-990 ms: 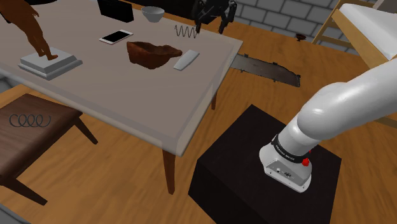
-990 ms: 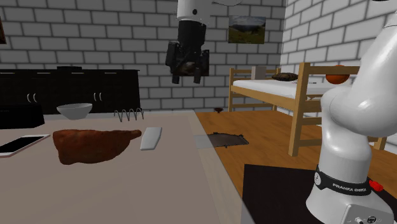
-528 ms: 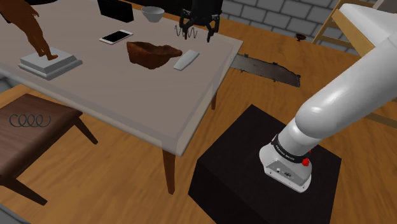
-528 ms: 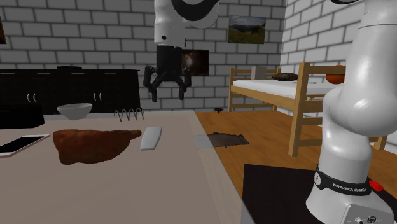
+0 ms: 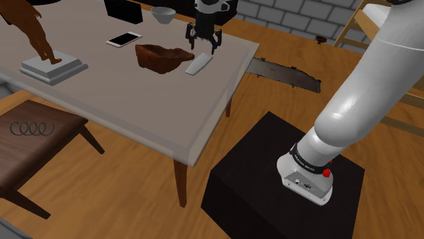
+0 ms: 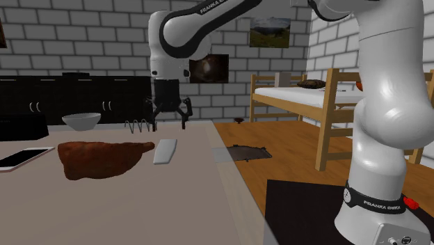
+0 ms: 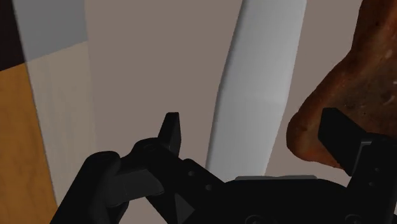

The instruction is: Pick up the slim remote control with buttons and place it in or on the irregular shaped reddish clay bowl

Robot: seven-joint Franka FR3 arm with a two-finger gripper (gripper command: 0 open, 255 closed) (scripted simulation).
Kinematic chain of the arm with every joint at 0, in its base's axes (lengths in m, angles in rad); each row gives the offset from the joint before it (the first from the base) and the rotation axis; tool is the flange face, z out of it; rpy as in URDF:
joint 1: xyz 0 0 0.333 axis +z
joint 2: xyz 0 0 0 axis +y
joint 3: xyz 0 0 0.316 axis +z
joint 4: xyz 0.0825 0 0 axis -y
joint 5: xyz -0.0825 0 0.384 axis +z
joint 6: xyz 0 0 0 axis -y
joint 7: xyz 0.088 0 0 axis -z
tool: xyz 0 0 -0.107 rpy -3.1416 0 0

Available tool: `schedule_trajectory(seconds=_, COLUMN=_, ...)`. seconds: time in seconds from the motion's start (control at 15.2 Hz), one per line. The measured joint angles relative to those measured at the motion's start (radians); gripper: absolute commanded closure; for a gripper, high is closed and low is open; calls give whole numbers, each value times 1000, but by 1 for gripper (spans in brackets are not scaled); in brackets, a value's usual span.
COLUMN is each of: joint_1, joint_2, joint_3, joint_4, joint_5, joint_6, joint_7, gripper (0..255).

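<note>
Gripper (image 5: 204, 47) hangs over the table (image 5: 136, 102), fingers pointing down, jaws spread wide w/ nothing clasped. The remote (image 5: 198, 64) lies flat on the tabletop just below and a bit nearer than the gripper; it's drawn as a plain pale grey slab, can't make out buttons. In the wrist view the remote (image 7: 261, 83) runs lengthwise through the gap between the two fingers, apart from both.

The reddish-brown bowl (image 5: 162, 56), lumpy and irregular, sits just beside the remote on the shoulder view's left, approx touching or nearly so; can't tell which. Its rough edge (image 7: 347, 83) crowds in close to one finger in the wrist view.

From the second exterior view the gripper (image 6: 167, 125) sits low above the table (image 6: 181, 202), beyond the remote (image 6: 165, 151), w/ the bowl (image 6: 101, 158) to that view's left.

Also on the table: a phone (image 5: 124, 39) farther left, a small grey bowl (image 5: 163, 13) at the far edge, a wire coil (image 6: 139, 125) near the gripper.
</note>
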Motion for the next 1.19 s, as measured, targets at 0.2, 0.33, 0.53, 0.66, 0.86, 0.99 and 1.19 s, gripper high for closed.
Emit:
schedule_trajectory(seconds=0.2, joint_1=-7, joint_2=104, joint_3=-23, joint_4=72, joint_5=-8, joint_6=10, joint_7=88, gripper=0)
schedule_trajectory(seconds=0.33, joint_1=-6, joint_2=136, joint_3=-30, joint_4=92, joint_5=-10, joint_6=14, joint_7=119, gripper=0)
schedule_trajectory(seconds=0.53, joint_1=-4, joint_2=158, joint_3=-33, joint_4=90, joint_5=-14, joint_6=41, joint_7=130, gripper=0)
schedule_trajectory(seconds=0.66, joint_1=-3, joint_2=153, joint_3=-33, joint_4=78, joint_5=-16, joint_6=58, joint_7=134, gripper=0)
schedule_trajectory(seconds=0.86, joint_1=-3, joint_2=141, joint_3=-34, joint_4=55, joint_5=-18, joint_6=88, joint_7=135, gripper=0)
schedule_trajectory(seconds=0.99, joint_1=-4, joint_2=141, joint_3=-35, joint_4=54, joint_5=-17, joint_6=90, joint_7=135, gripper=0)
schedule_trajectory(seconds=1.19, joint_1=-3, joint_2=151, joint_3=-36, joint_4=72, joint_5=-18, joint_6=68, joint_7=132, gripper=0)
